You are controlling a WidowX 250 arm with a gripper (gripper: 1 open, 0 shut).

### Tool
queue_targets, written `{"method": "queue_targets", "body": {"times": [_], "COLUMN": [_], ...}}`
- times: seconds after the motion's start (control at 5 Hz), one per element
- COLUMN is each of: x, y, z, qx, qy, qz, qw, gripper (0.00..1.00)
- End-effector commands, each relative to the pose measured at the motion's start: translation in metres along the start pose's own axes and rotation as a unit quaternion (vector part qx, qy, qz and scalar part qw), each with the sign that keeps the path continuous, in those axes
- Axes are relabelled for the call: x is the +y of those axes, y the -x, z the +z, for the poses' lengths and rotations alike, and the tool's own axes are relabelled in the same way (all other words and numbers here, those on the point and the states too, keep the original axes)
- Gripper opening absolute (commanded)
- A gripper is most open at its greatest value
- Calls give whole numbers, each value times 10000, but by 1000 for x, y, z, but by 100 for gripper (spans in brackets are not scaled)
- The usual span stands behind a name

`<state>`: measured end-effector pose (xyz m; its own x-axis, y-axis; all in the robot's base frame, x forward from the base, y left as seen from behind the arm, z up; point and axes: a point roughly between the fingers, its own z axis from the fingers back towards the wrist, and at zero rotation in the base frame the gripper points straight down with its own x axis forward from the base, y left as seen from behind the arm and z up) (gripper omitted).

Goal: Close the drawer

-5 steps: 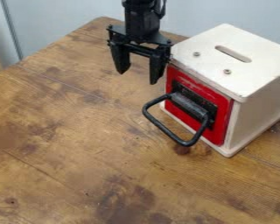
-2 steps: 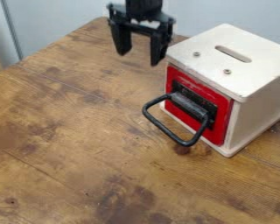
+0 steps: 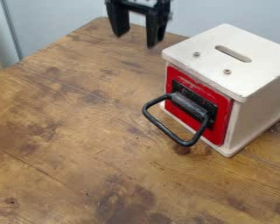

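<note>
Single fixed view, set above and in front of the worn brown wooden table [image 3: 73,131], facing obliquely down at moderate range. The black two-fingered gripper [image 3: 136,26] is cropped at the top edge; table extends below its jaws.

A worn wooden table [image 3: 73,131] fills most of the view, its planks mottled with dark stains and scuffs. At about three o'clock a cream wooden box casing [image 3: 238,66] stands on it, its top bearing a slot and two small round screw heads. A pale wall [image 3: 60,17] runs behind at twelve o'clock.
</note>
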<state>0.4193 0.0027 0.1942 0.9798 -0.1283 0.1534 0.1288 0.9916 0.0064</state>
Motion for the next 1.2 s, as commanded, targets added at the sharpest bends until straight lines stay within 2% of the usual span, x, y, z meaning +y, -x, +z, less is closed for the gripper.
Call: {"method": "queue_targets", "body": {"times": [0.0, 0.2, 0.4, 0.6, 1.0], "x": [1, -4, -8, -12, -20], "y": [15, 23, 27, 29, 31], "z": [16, 22, 16, 15, 21], "qx": [-182, -293, -157, -142, -231], "qy": [40, -11, 21, 37, 12], "qz": [-45, -158, -220, -349, -479], "qw": [9998, 9994, 9996, 9993, 9986], "gripper": [100, 100, 100, 100, 100]}}
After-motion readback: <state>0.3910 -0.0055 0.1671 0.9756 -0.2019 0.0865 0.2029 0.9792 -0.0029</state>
